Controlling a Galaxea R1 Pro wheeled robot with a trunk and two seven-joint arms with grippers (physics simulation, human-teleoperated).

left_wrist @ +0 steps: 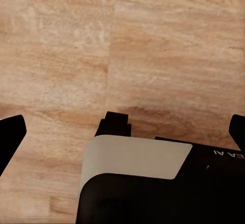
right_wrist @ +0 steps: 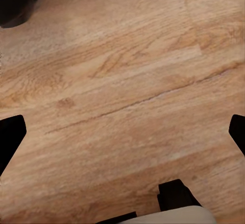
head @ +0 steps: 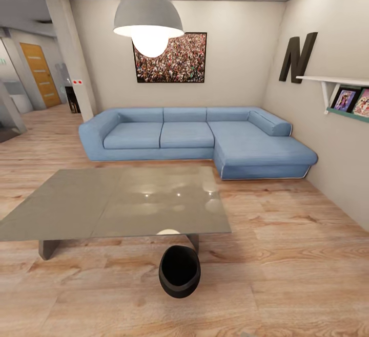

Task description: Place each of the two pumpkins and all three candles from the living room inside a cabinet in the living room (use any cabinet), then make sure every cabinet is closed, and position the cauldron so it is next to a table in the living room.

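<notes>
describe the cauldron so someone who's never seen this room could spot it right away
Start at the blue corner sofa against the far wall and come forward to the low glossy grey table. On the wood floor just in front of the table's near edge stands the cauldron, a round black pot with a wide open mouth, the only black thing on the floor there.

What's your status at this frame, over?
Left gripper open, empty, over bare floor. Right gripper open, empty. Cauldron on floor beside the table's near edge. Nothing in the way.
</notes>
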